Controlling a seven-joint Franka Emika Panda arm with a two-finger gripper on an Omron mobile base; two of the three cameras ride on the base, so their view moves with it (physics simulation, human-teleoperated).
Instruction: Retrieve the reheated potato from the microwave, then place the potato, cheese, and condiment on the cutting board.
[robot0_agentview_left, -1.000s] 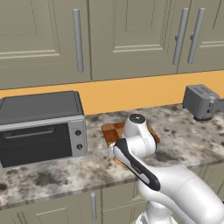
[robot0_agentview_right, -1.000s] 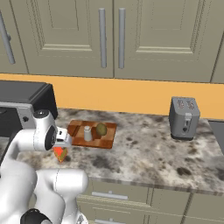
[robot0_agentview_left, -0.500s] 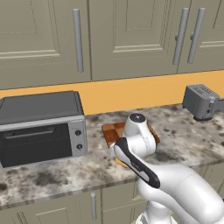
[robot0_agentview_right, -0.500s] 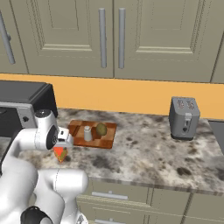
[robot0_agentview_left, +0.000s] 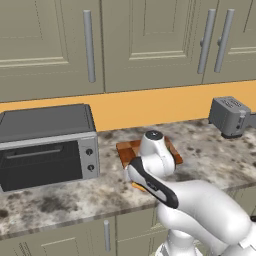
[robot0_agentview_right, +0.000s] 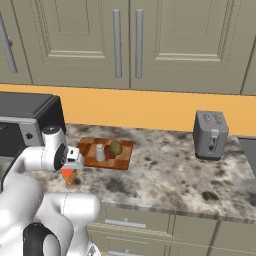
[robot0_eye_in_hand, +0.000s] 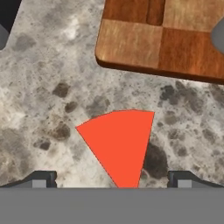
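The cheese (robot0_eye_in_hand: 119, 144) lies red top up on the speckled counter (robot0_eye_in_hand: 48, 100), just in front of the near edge of the cutting board (robot0_eye_in_hand: 162, 39) but not touching it. Your gripper (robot0_eye_in_hand: 112, 180) hangs straight above it, fingertips (robot0_eye_in_hand: 40, 179) set wide, one on each side of the wedge's narrow point, and nothing is between them yet.

In the right base view you can see the potato (robot0_agentview_right: 116, 148) already on the board beside a small grey shaker (robot0_agentview_right: 100, 152), which I take to be the condiment, so two of the three things look done. The cheese (robot0_agentview_right: 68, 175) is the one left, which makes this the pickup step for it.

Next, you will likely need to come straight down until the fingertips flank the wedge's sides, then close. Mind that the fingers sit near the thin tip; a grip there could slip or pivot the wedge, so consider shifting toward the broader part first. After that, lift clear of the board's edge and carry it over to a bare patch away from the potato and shaker.
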